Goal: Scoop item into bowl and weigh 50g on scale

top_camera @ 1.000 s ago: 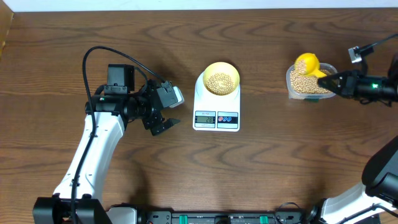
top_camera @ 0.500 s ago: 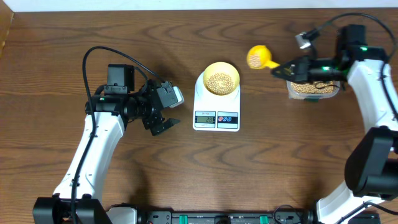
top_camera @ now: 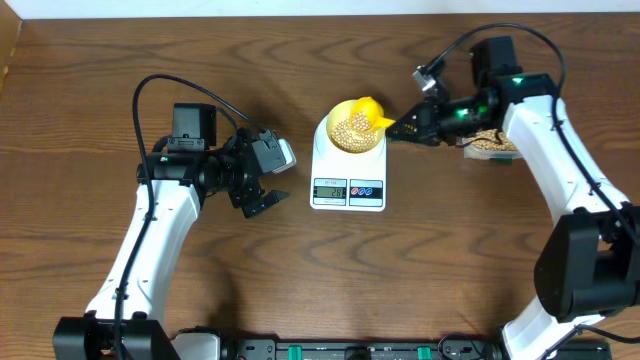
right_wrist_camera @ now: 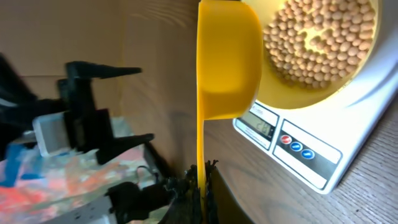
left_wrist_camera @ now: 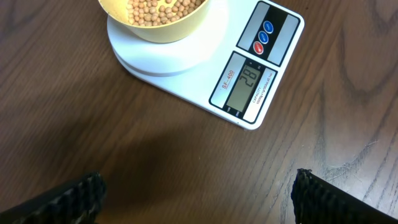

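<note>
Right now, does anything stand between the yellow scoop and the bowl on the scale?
Nothing visible does. The scoop, held by the right gripper, hangs at the rim of the bowl, beside the beans inside.

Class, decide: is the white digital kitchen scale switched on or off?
On: the white digital kitchen scale shows dark digits on its grey display.

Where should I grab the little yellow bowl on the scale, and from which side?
Pinch the bowl by its thin rim at the left edge, coming from above: it is shallow and holds beans, and the scoop hangs over its right side.
</note>
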Controlling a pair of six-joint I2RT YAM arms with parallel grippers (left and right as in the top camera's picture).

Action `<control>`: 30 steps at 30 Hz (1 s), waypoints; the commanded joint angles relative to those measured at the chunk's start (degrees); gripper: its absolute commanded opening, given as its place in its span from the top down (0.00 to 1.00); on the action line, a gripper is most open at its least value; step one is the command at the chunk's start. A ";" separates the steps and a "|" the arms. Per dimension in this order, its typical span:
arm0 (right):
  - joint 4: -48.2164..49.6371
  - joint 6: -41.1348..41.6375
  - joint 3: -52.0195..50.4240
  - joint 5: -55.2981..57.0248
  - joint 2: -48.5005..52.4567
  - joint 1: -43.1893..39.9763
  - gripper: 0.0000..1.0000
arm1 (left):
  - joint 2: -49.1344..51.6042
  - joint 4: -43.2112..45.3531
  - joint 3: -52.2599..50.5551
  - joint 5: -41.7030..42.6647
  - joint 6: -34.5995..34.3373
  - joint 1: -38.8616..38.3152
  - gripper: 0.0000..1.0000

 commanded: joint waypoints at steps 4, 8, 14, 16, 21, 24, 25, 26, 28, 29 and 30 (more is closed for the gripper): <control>1.25 5.42 1.20 11.91 -0.04 3.52 0.99 | -0.74 -0.24 0.17 0.92 -0.50 0.17 0.02; 1.33 5.79 4.28 18.86 -0.04 5.35 0.99 | -0.74 -0.24 0.17 0.92 -0.50 0.17 0.02; -0.46 5.64 9.03 27.02 -0.04 7.87 0.99 | -0.74 -0.24 0.17 0.92 -0.50 0.17 0.02; -1.86 4.63 10.45 29.07 -0.04 8.70 0.99 | -0.74 -0.24 0.17 0.92 -0.50 0.17 0.03; -4.11 2.64 12.68 32.37 -0.04 10.58 0.99 | -0.74 -0.24 0.17 0.92 -0.50 0.17 0.02; -4.09 1.36 12.72 33.53 -0.04 11.63 0.99 | -0.74 -0.24 0.17 0.92 -0.50 0.17 0.03; -4.11 0.63 12.72 33.90 -0.04 11.98 0.99 | -0.74 -0.24 0.17 0.92 -0.50 0.17 0.02; -4.11 -0.55 12.72 34.56 -0.04 12.46 0.99 | -0.74 -0.24 0.17 0.92 -0.50 0.17 0.02; -4.09 -3.13 12.72 35.39 -0.04 13.22 0.99 | -0.74 -0.24 0.17 0.92 -0.50 0.17 0.03; -4.11 -4.26 12.70 36.81 -0.04 13.75 0.99 | -0.74 -0.24 0.17 0.92 -0.50 0.17 0.02; -4.13 -5.22 12.70 38.40 -0.04 14.21 0.99 | -0.74 -0.24 0.17 0.92 -0.50 0.17 0.02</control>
